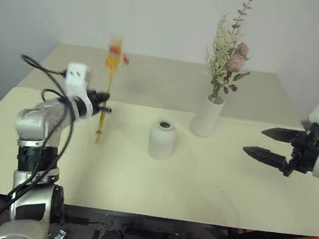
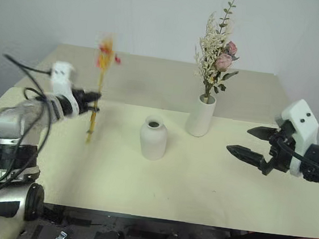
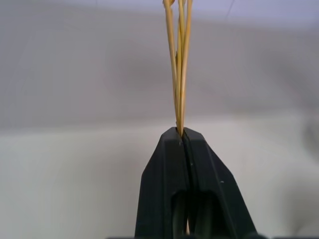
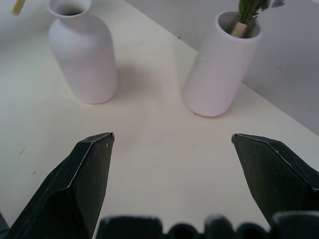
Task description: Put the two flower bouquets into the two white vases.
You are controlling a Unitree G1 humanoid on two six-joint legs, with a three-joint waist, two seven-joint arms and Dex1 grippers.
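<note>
**A:** what's your left gripper point(image 3: 182, 133) doing right now?

**B:** I'm seeing its fingers pressed together on the yellow stalks of the slim bouquet point(image 1: 108, 85), pinching them partway up. The bundle is hanging upright above the counter point(image 1: 210, 182), red-pink blooms on top, lower ends sticking out below the gripper and not touching the surface as far as I can tell. It's blurry in the head views.

**A:** and the right one?

**B:** I'm holding the right gripper point(image 1: 271, 144) over the right side of the counter, fingers spread wide apart, nothing between them. It's pointing toward the two vases.

**A:** where are those sitting?

**B:** The short bottle-shaped vase point(image 1: 162, 138) is standing mid-counter, to the right of the slim bouquet, its narrow mouth showing dark. The tall cylinder vase point(image 1: 207, 115) is standing just behind it and to the right, near but apart. The bushy bouquet point(image 1: 228, 52) is already standing in the cylinder, its pink rose and pale sprigs rising well above the rim.
</note>
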